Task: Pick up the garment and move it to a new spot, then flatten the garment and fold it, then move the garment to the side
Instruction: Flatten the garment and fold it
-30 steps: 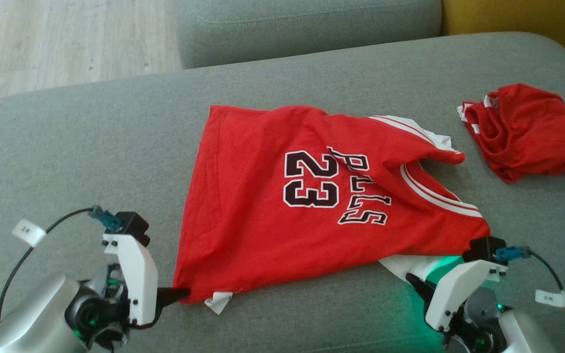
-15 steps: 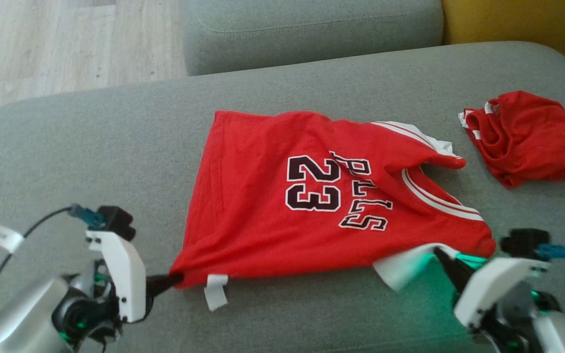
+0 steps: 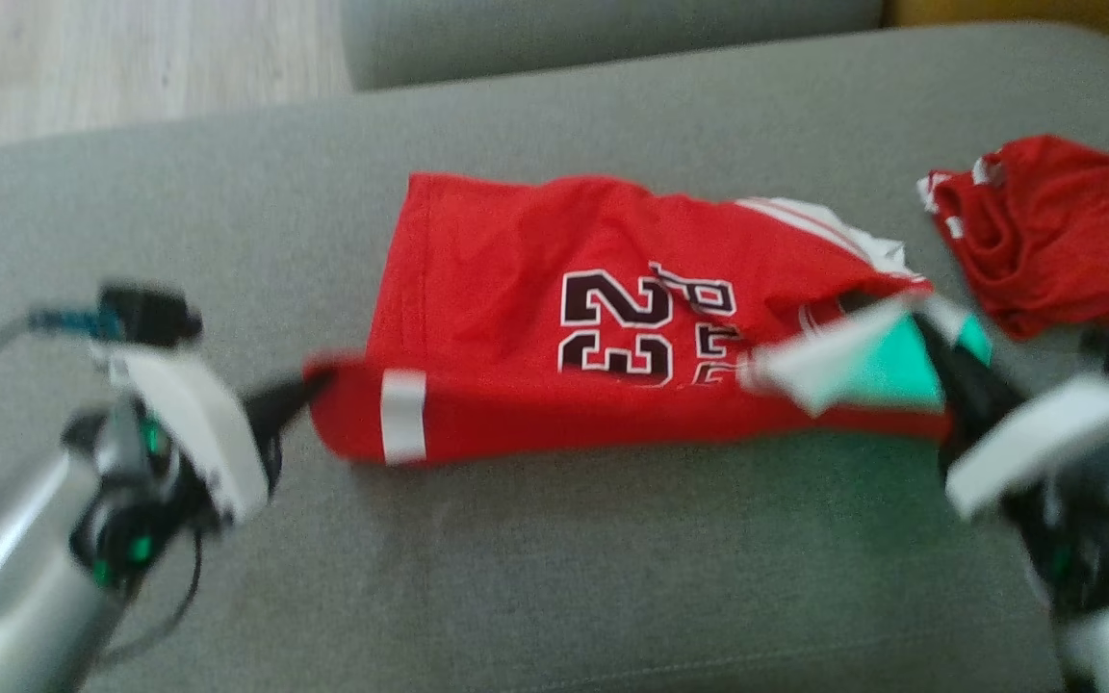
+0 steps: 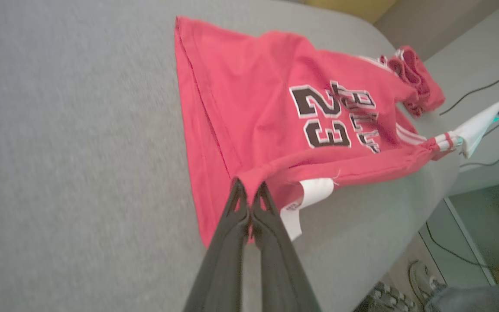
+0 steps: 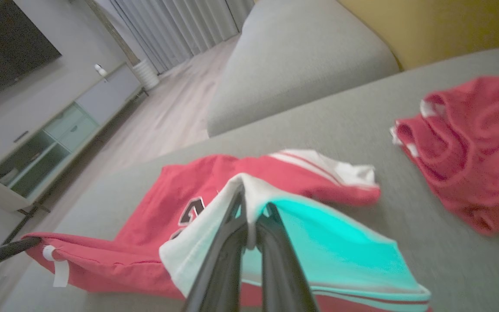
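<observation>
The left gripper [image 4: 249,191] has its jaws closed tight on the hem corner of the red jersey [image 4: 254,86]. In the left wrist view the two dark fingers meet with red cloth pinched between their tips, and a white label [image 4: 308,195] hangs just beside the pinch. The right gripper [image 5: 254,200] also has its jaws shut on cloth. A white-trimmed shoulder edge of the same jersey drapes over both fingers in the right wrist view, tinted green by the gripper's light.

In the head view the left gripper [image 3: 296,393] sits at left-centre and the right gripper [image 3: 944,371] at right-centre. The jersey's near edge runs lifted between them as a rolled red band. The rest of the jersey lies on the grey sofa cushion [image 3: 612,577] in the middle of the frame, with the number 23 facing up. A second red garment [image 3: 1045,226] lies bunched at the upper right, near the jersey's shoulder but apart from it.

This looks like the fold itself, with the near edge being carried up the frame over the far one. To do it well, both arms should travel together at one height and pace. The band between them should be taut enough to stay straight, but not so tight that it drags the half lying on the cushion. The held hem corner should aim for the far hem corner at the jersey's upper left, and the edge should come down onto the cloth before either grip opens. The right arm should stop short of the second garment so as not to snag it. The head view is blurred, so I cannot tell how evenly the lifted edge runs.
</observation>
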### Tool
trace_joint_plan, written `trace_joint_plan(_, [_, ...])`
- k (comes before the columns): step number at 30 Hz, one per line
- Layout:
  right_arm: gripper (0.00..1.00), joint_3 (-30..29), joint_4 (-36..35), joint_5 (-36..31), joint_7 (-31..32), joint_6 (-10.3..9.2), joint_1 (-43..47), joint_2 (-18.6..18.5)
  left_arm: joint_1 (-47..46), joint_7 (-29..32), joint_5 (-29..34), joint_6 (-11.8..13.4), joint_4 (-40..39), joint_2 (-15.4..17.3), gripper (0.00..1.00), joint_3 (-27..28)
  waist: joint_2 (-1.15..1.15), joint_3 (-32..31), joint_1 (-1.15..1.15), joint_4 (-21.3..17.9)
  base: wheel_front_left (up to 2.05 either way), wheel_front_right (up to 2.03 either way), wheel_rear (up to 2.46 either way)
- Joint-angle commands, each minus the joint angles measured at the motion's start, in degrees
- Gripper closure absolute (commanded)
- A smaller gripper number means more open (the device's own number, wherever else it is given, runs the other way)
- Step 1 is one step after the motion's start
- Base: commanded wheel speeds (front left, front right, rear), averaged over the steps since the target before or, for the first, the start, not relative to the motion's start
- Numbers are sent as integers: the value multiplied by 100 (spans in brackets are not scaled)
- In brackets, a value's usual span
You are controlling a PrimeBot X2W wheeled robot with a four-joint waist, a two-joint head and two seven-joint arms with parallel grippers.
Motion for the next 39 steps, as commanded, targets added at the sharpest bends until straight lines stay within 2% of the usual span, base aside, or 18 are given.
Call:
trace_joint_plan(1, [100, 132, -94, 201, -108, -4, -751, -179, -769, -150, 88, 57, -38, 30, 100, 431, 0, 303, 0, 55, 0, 0, 0])
trace_joint_plan(8, [100, 498, 911, 926, -244, -4, -2883, -648, -2578, -594, 495, 136, 948, -701, 100, 624, 0, 1269, 0, 222, 0, 0, 0])
trace_joint_plan(9, [100, 498, 911, 926, -244, -4, -2883, -648, -2578, -594, 495, 136, 948, -701, 100, 624, 0, 1269, 0, 222, 0, 0, 0])
trace_joint_plan(16, [100, 916, 2016, 1329, -883, -4, -5175, -853, -4542, -924, 735, 14, 2207, -1225, 100, 771, 0, 1990, 0, 283, 0, 0, 0])
trace_joint_plan(21, [100, 1282, 2664, 1394, -1215, -4, -6723, -980, -5831, -990, 697, -54, 2979, -1496, 100, 920, 0, 2233, 0, 332, 0, 0, 0])
trace_joint_plan(27, [100, 1642, 3227, 1514, -1467, -4, -8253, -1076, -7127, -939, 605, -98, 3734, -1677, 100, 1074, 0, 2284, 0, 344, 0, 0, 0])
trace_joint_plan(34, [100, 2003, 3674, 1789, -1780, -4, -9334, -1111, -8123, -566, 118, 6, 4497, -1897, 100, 1488, 0, 2162, 0, 353, 0, 0, 0])
trace_joint_plan(37, [100, 2252, 3709, 1990, -1819, -4, -9336, -1179, -8148, -409, 9, -55, 4685, -1971, 100, 1499, 0, 2064, 0, 376, 0, 0, 0])
trace_joint_plan(39, [100, 2586, 3664, 2176, -1755, -4, -9032, -1339, -7882, -111, -47, -124, 4822, -2004, 100, 1384, 0, 1950, 0, 416, 0, 0, 0])
